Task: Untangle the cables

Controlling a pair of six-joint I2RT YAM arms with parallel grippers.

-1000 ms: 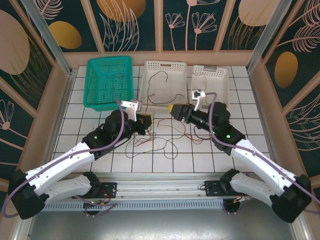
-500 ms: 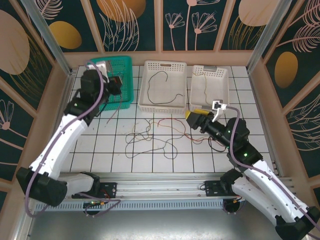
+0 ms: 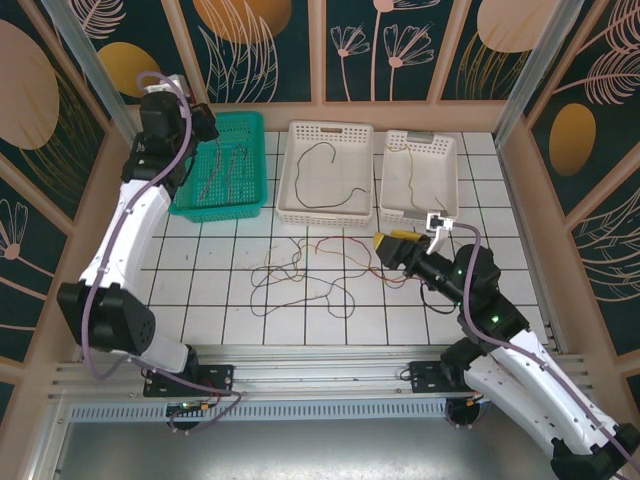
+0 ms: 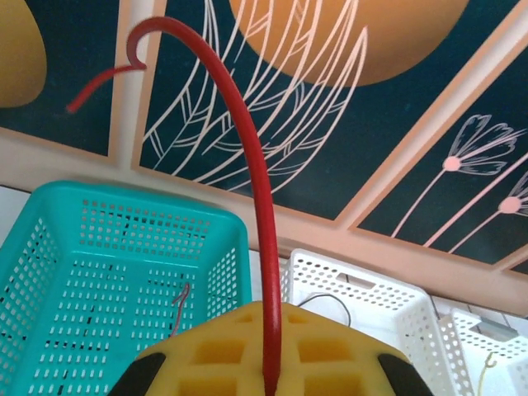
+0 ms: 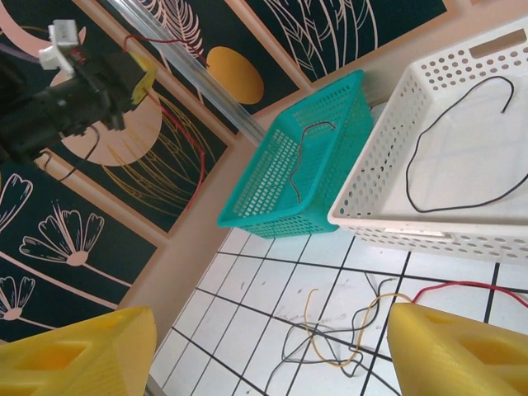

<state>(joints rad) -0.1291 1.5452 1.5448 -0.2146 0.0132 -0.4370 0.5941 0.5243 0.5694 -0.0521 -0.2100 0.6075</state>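
**Red cable lifted over the teal basket, right gripper waiting open**

In the upper left of the overhead view, your left gripper (image 4: 268, 346) is clamped on a thin red cable (image 4: 247, 148), which rises in an arc from between the yellow pads. The arm is raised high above the teal perforated plastic basket (image 3: 215, 208). This is probably so the limp cable hangs free of the table and its tail can drop into that basket. Reddish strands already trail down inside the basket in the overhead view. You cannot tell whether they are all one cable.

Your right gripper (image 3: 388, 243) sits right of centre, well above the white tiled table (image 3: 180, 290). Its yellow fingers are spread wide with nothing between them. It faces the remaining tangle of red, tan and dark cables (image 3: 305, 268) at mid-frame, which suggests it is ready to pick the next strand.

The sorting looks to go by colour:

- **Middle white slotted tray** (image 3: 320, 215): holds a loose black cable (image 5: 410, 177).
- **Right white tray** (image 3: 455, 170): holds a thin tan one.

Several strands cross each other on the tiles, so much of the job remains.
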